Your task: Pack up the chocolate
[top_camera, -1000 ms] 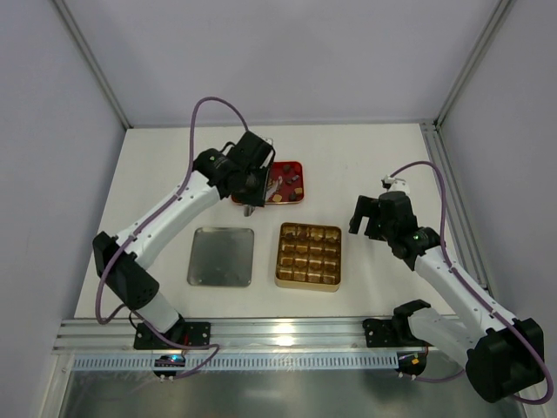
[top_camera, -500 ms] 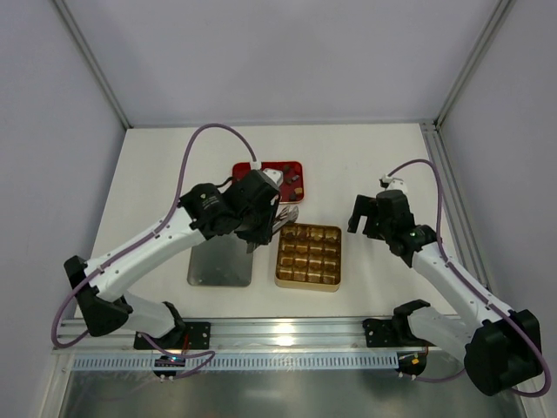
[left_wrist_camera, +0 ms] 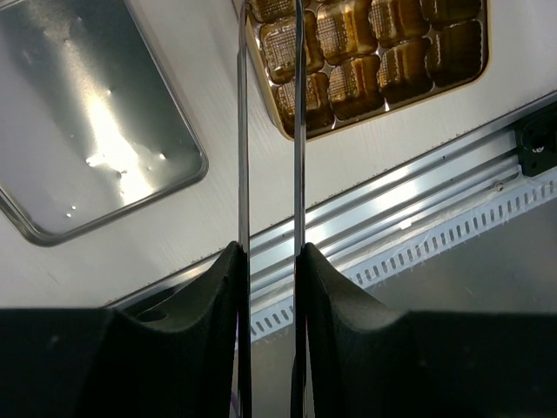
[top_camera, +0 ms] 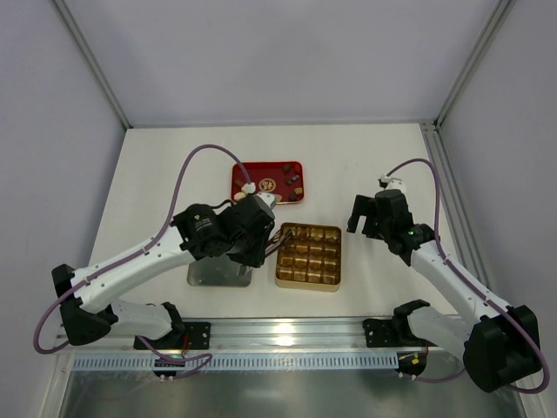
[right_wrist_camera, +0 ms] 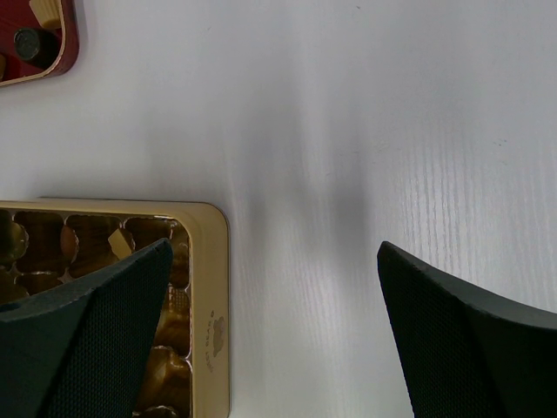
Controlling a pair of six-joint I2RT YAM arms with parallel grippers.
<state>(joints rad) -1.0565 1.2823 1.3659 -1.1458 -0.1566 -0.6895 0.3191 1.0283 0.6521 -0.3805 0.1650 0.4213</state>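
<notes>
**Left gripper [top_camera: 278, 235].** Find it well above the table [top_camera: 157, 174], at the left edge of the tin [top_camera: 308, 286], between the tin and the lid [left_wrist_camera: 87, 113]. In the left wrist view, two thin prongs [left_wrist_camera: 298, 104] run parallel with a narrow gap between them. They cross the tin's near left corner and leave the frame at the top, so the tips are hidden. You cannot tell whether they pinch a piece or are empty.

**Right gripper [top_camera: 364, 213].** Find it above bare table, to the right of the tin and clear of it. Its jaws stand wide apart with nothing between them.

**Chocolate [top_camera: 296, 181].** Several small pieces, dark and tan, lie in the red tray [top_camera: 261, 170]. The tray sits beyond the tin, near it but not touching. In the right wrist view, what looks like one tan piece sits in a cell of the tin's far row. Most other cells show only gold lining. The lid lies flat, just left of the tin, partly under the left arm.
</notes>
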